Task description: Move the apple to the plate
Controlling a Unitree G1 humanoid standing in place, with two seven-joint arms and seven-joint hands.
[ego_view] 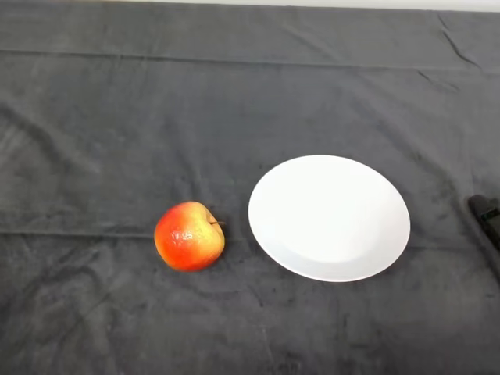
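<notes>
**A:** Where was the apple (189, 236)?

**B:** On the dark cloth (156, 117), in the near half of the table and a little left of centre in the head view. It lay to the left of the plate (329, 217), near it but not touching. A narrow strip of cloth showed between the fruit and the rim.

**A:** So it was not on the plate?

**B:** No, it rested wholly on the cloth. There was only 1 apple and 1 plate.

**A:** How did the apple look?

**B:** It was red, running to yellow-orange on its far right side, with a shiny patch on the skin. It was tipped over, so its short stem (215, 223) pointed right, toward the plate.

**A:** And the plate?

**B:** White and round, lying flat with its shallow well facing up. It sat right of centre, with its middle slightly farther from the robot than the apple.

**A:** Anything else on the table?

**B:** A small black object (486, 217) sat at the right edge of the view, about level with the plate and apart from its rim. The frame cut it off, so I could not tell what it was.

**A:** What about the cloth itself?

**B:** It was wrinkled. 1 long crease (78, 232) ran sideways at about the apple's level, and another fold (234, 61) crossed the far part. A pale strip (312, 3) showed beyond the cloth's far edge.
</notes>
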